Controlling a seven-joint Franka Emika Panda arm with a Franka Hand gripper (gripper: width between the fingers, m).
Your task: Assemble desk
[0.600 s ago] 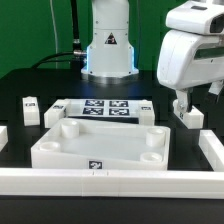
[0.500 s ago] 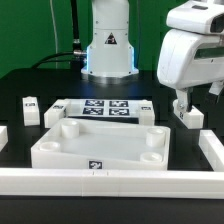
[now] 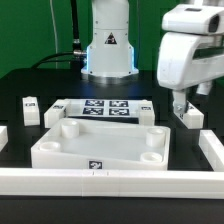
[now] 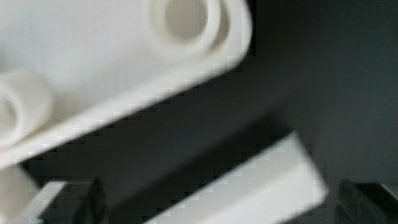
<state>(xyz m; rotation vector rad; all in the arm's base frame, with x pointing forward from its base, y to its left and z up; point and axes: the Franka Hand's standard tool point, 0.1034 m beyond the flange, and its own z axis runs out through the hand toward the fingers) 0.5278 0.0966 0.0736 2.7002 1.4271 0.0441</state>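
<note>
Shifted a shade toward the exterior view's left over the past half-second, the gripper (image 3: 185,102) hangs with jaws spread wide and nothing in them, just above the right border rail, in front of a white leg (image 3: 188,116). Every loose part lies where it lay.

Nearest the camera runs the front border rail (image 3: 110,181). Behind it, mid-way across the black table (image 3: 185,140), sits the tabletop (image 3: 95,148), open side up, with round corner sockets (image 3: 66,127) and a small tag on its front wall. Beyond its far edge lies the marker board (image 3: 105,108). A second leg (image 3: 147,107) stands at the board's right end, and a third leg (image 3: 55,116) and a fourth leg (image 3: 30,108) stand off to the exterior view's left. Farthest back rises the arm's base (image 3: 108,50).

In the wrist view the fingertips (image 4: 68,200) flank the right border rail's pale end, with a corner of the tabletop near by. The blur hides whether the pads touch the rail.

Your step in hand looks to be moving to the tabletop; no leg appears fitted yet. When you later pick up a leg, centre it between the jaws before you come down, square the fingers to its flat faces and descend straight. Close only once the pads are well down the sides. A grip on an edge would likely twist the block and spoil its seating in a socket.
</note>
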